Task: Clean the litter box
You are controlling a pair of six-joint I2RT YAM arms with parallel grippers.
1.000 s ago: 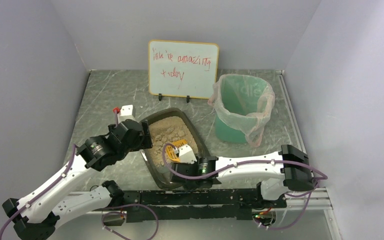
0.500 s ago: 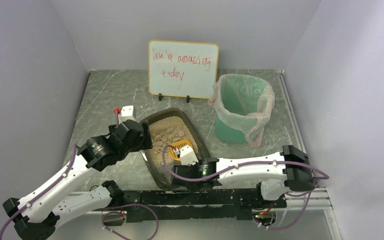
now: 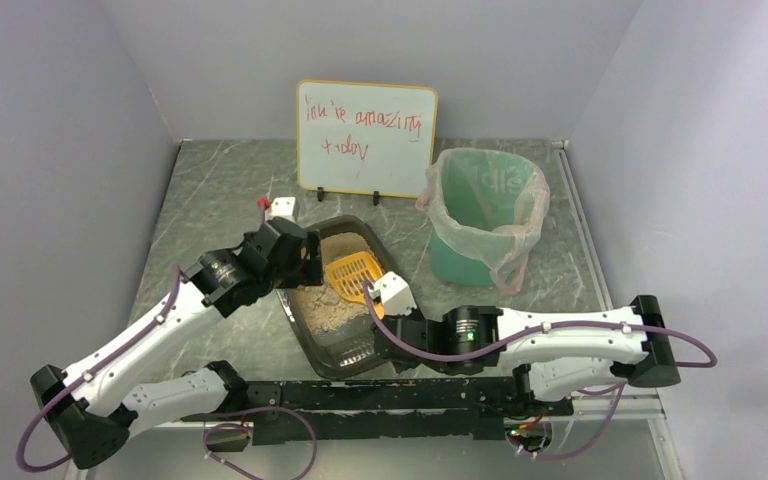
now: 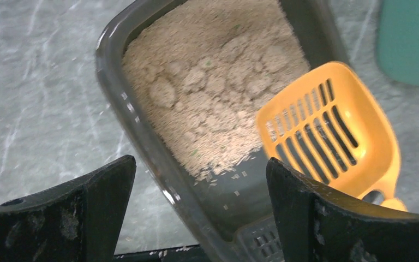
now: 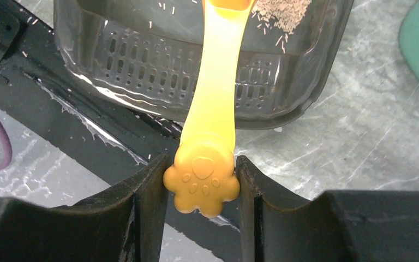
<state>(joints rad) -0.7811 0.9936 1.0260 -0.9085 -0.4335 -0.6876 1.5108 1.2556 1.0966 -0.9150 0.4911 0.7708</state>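
The litter box (image 3: 298,328) is a dark shallow tray with tan litter (image 4: 213,93) heaped toward its far end and a bare ridged grate end (image 5: 196,71) near me. An orange slotted scoop (image 3: 352,272) hangs over the litter, its head showing empty in the left wrist view (image 4: 327,131). My right gripper (image 5: 202,169) is shut on the paw-shaped end of the scoop handle (image 5: 213,98), just outside the grate end (image 3: 388,298). My left gripper (image 4: 202,174) is open and empty, with the box's left rim (image 4: 142,136) well below its fingers (image 3: 295,262).
A tall green bin (image 3: 485,215) with a clear liner stands right of the box. A small whiteboard (image 3: 366,138) leans at the back wall. Grey walls close in the left, right and back. A black rail (image 3: 410,395) runs along the near edge.
My right gripper has moved up, raising the scoop so its head now shows over the litter. My left gripper has moved farther and right above the box's left rim.
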